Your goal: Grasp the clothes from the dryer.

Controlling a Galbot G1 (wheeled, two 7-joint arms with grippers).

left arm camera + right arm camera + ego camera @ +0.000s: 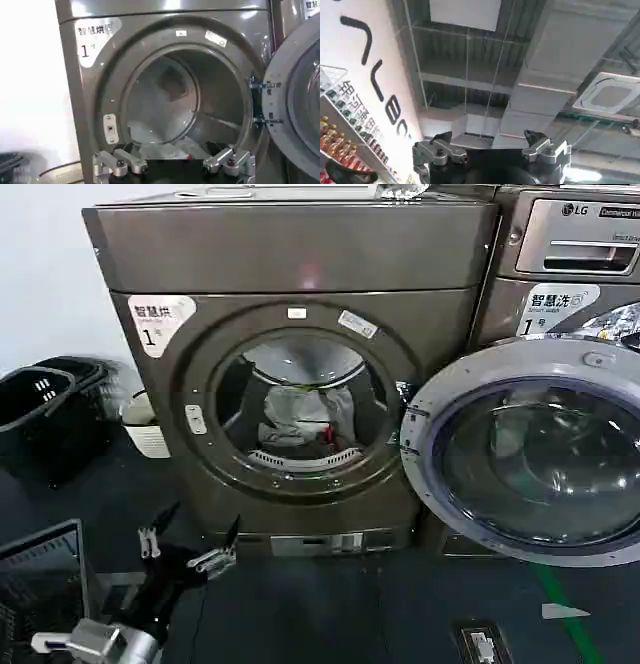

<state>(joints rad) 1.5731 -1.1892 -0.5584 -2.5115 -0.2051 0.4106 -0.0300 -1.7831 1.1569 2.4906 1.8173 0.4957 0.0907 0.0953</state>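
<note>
The approach is in hand: the left gripper (190, 552), jaws wide and empty, sits at seven o'clock below the dryer (290, 254). The clothes (300, 416) lie low in the drum, seemingly bunched, so the next move calls for reaching through the porthole. The right gripper (490, 150), also spread, points at the ceiling.

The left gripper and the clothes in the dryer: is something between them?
No. In the head view the open left gripper is low before the dryer; bare dark floor and the open porthole separate it from the clothes.
</note>
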